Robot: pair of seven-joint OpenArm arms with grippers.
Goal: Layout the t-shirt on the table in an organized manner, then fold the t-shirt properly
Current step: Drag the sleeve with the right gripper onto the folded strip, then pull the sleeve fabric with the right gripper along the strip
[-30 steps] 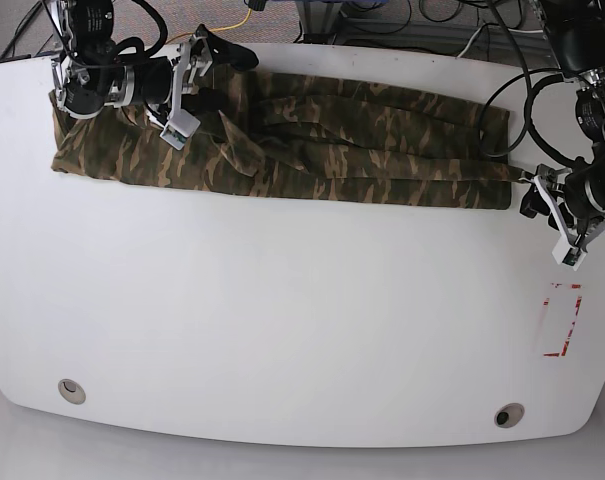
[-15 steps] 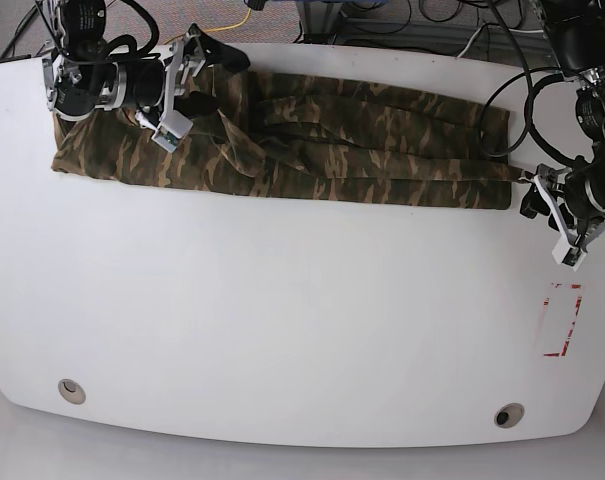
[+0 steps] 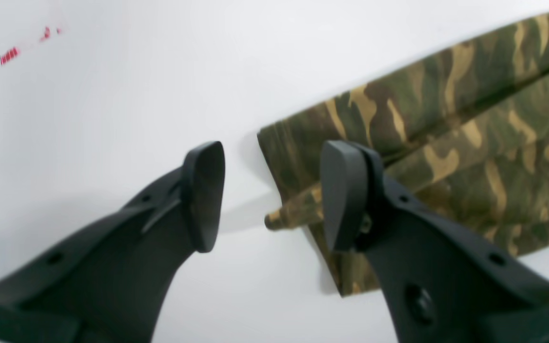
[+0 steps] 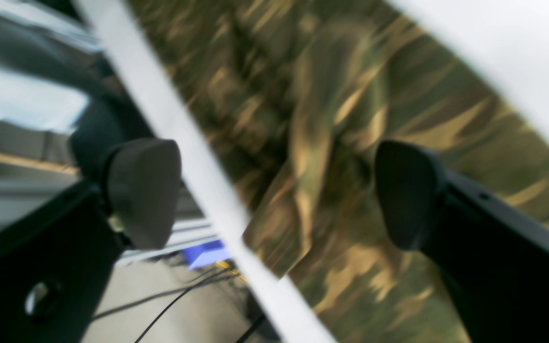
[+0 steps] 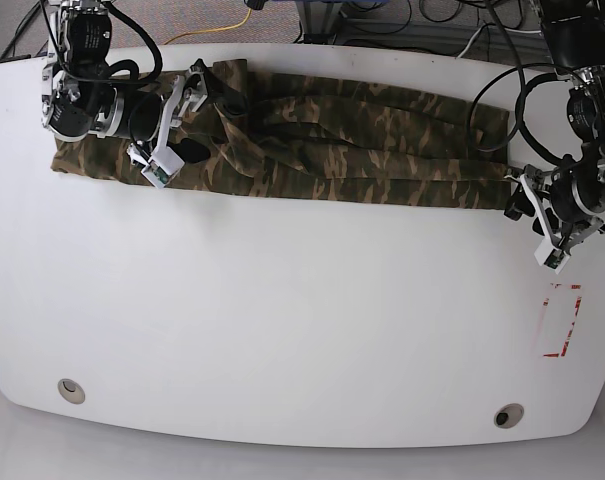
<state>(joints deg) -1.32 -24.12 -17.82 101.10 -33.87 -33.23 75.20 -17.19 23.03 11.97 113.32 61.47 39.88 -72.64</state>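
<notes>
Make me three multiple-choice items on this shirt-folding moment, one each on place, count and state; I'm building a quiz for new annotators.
1. Where does the t-shirt lie on the table?
A. along the far edge
B. across the middle
C. by the near edge

2. How many small round holes show in the table?
A. one
B. two
C. four

3. How is the left claw?
A. shut on the shirt's corner
B. open, pads apart at the shirt's corner
C. out of view

Answers:
1. A, the shirt runs as a long band beside the back rim.
2. B, one near each front corner.
3. B, a clear gap separates its pads.
</notes>
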